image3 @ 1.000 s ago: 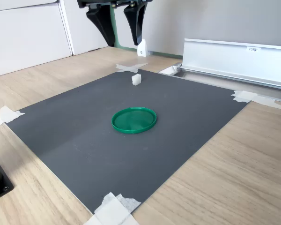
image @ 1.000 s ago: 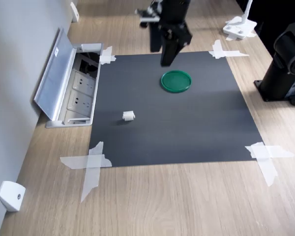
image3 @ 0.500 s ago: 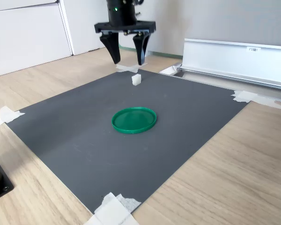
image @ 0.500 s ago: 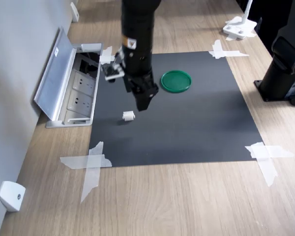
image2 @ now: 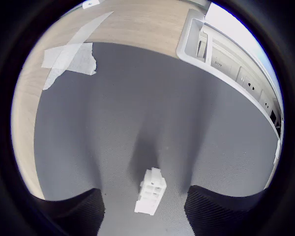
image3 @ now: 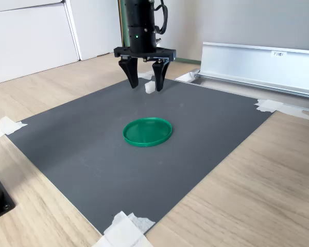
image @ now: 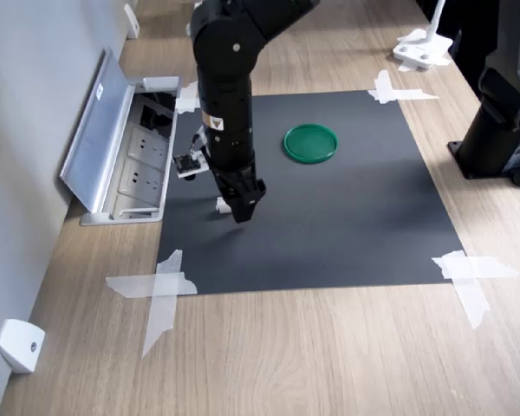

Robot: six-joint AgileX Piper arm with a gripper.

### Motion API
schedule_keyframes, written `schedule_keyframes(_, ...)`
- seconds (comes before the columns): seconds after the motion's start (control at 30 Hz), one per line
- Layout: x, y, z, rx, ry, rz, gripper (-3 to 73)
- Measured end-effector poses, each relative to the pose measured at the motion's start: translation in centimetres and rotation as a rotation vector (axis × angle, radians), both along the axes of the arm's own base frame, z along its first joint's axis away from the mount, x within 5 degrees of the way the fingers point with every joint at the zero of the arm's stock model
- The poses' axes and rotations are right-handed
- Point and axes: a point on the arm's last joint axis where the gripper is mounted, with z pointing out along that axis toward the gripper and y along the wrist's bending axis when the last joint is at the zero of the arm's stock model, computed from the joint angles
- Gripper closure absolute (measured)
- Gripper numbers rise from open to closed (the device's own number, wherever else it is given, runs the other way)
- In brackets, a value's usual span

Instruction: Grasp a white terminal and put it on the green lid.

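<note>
The white terminal (image3: 150, 88) lies on the dark mat, near the edge by the socket box. In the first exterior view only a bit of the white terminal (image: 221, 205) shows beside the arm. My gripper (image3: 146, 87) is open and low over the mat, one finger on each side of the terminal without touching it. In the wrist view the terminal (image2: 151, 191) lies between the two dark fingertips (image2: 73, 216), with a gap on both sides. The green lid (image: 310, 142) rests flat on the mat with nothing on it, about a hand's width from the gripper (image: 241, 208). The green lid (image3: 147, 131) also shows in the second exterior view.
The dark mat (image: 347, 217) is taped to the wooden table at its corners (image: 160, 290). An open socket box with a raised metal lid (image: 100, 143) sits beside the mat. A white wedge piece (image: 19, 345), a white stand (image: 423, 48) and a black base (image: 503, 130) stand off the mat.
The arm swung from above the far side of the lid over to the terminal and came down, so its open fingers now straddle it. Terminal and lid have not moved.
</note>
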Motion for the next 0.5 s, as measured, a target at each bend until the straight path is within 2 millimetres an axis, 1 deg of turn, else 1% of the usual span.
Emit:
schedule_keyframes(0.07,0.03,0.01,-0.18,-0.001,0.004,0.001,7.2)
schedule_keyframes(0.13,0.05,0.01,-0.33,-0.002,0.008,0.002,14.7)
schedule_keyframes(0.2,0.05,0.01,-0.32,-0.002,0.007,0.002,25.7)
schedule_keyframes(0.27,0.1,0.02,-0.31,-0.001,0.002,0.002,39.9)
schedule_keyframes(0.3,0.13,0.03,-0.31,0.0,-0.002,0.002,45.2)
schedule_keyframes(0.33,0.2,0.04,-0.29,0.001,-0.009,0.002,53.1)
schedule_keyframes(0.37,0.24,0.05,-0.28,0.002,-0.013,0.002,57.7)
schedule_keyframes(0.4,0.25,0.05,-0.28,0.002,-0.015,0.003,60.3)
schedule_keyframes(0.5,0.22,0.04,-0.29,-0.002,-0.013,0.021,60.3)
